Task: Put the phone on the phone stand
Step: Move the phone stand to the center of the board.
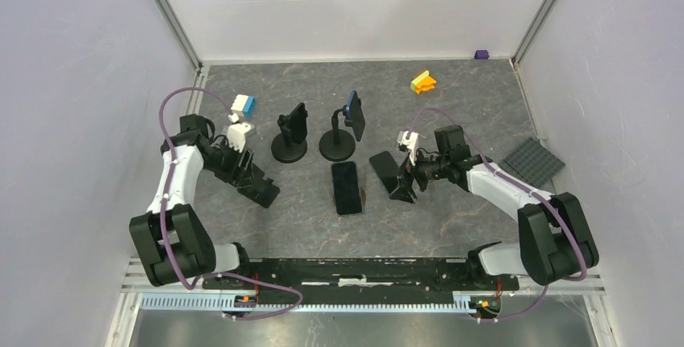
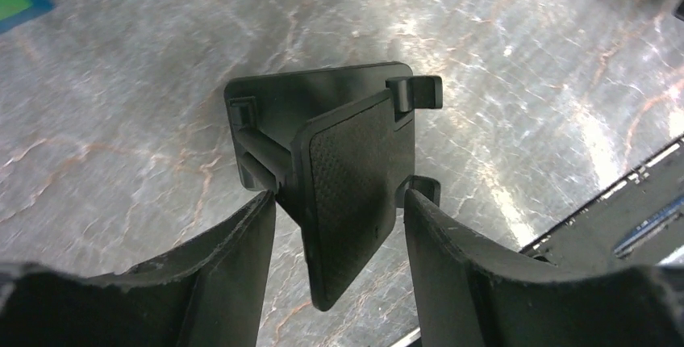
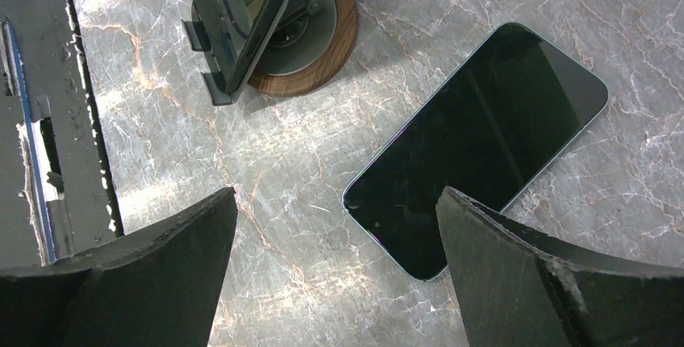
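While the phone lies flat and ungrasped, the task is judged to stand at its outset. Item 1: grey marbled stone-look tabletop [image 1: 452,218], carrying all below. Item 2: right pincer [image 3: 337,194], jaws spread wide and empty, hovering over the tabletop with the phone showing beyond its tips. Item 3: left pincer [image 2: 339,198], jaws apart on either side of a small stand; whether they press on it cannot be told. Item 4: black-screened slab phone with rounded corners [image 3: 484,133], face up near the middle of the tabletop, touching no stand. Item 5: upright phone stand with black cradle on a round wooden base [image 3: 242,8], near the phone but apart from it. Item 6: black plastic folding stand with textured plate and small hooks [image 2: 355,161], resting between the left jaws. Item 7: dark grey studded baseplate [image 1: 532,161], at the right side. Item 8: yellow-and-orange block [image 1: 423,81], towards the far wall. Remaining: grasp the phone, lift it, seat it in a cradle; which stand is meant cannot be told.
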`<state>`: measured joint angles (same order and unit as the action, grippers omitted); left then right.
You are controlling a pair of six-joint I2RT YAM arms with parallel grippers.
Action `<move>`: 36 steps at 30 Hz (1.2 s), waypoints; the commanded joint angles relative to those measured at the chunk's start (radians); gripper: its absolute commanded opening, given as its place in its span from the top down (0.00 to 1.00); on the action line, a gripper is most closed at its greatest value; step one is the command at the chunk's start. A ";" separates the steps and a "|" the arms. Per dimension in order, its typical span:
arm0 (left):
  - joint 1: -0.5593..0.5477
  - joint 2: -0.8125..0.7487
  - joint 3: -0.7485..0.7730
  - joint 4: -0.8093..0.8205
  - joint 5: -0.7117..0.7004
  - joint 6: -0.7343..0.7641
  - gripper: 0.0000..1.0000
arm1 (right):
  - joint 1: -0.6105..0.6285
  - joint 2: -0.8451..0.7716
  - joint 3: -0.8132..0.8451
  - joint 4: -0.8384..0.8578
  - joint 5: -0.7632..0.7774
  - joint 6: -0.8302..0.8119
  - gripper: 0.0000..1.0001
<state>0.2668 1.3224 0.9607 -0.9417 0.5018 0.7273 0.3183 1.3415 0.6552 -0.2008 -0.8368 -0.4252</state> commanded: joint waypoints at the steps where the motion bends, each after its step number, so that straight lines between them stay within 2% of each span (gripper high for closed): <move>1: -0.029 -0.019 -0.030 -0.079 0.151 0.118 0.39 | -0.006 0.018 0.043 0.010 -0.015 -0.014 0.02; 5: -0.125 -0.073 -0.074 -0.078 0.169 0.167 0.40 | -0.005 0.025 0.047 0.011 0.001 -0.013 0.02; 9: -0.250 -0.128 -0.119 -0.007 0.131 0.128 0.40 | -0.005 0.021 0.052 0.011 0.028 -0.012 0.02; 16: -0.414 -0.150 -0.138 0.100 0.109 0.044 0.40 | -0.002 0.004 0.039 0.046 0.203 0.040 0.02; 23: -0.446 -0.185 -0.152 0.231 0.062 -0.054 0.34 | 0.108 0.041 0.055 0.081 0.477 0.085 0.02; 29: -0.446 -0.254 -0.157 0.274 0.000 -0.073 0.19 | 0.154 0.120 0.087 0.084 0.541 0.121 0.02; 36: -0.446 -0.346 -0.146 0.272 -0.091 -0.101 0.10 | 0.173 0.184 0.121 0.082 0.558 0.173 0.02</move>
<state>-0.1764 1.0328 0.8062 -0.7025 0.4732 0.6788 0.4801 1.5059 0.7242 -0.1490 -0.3107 -0.2932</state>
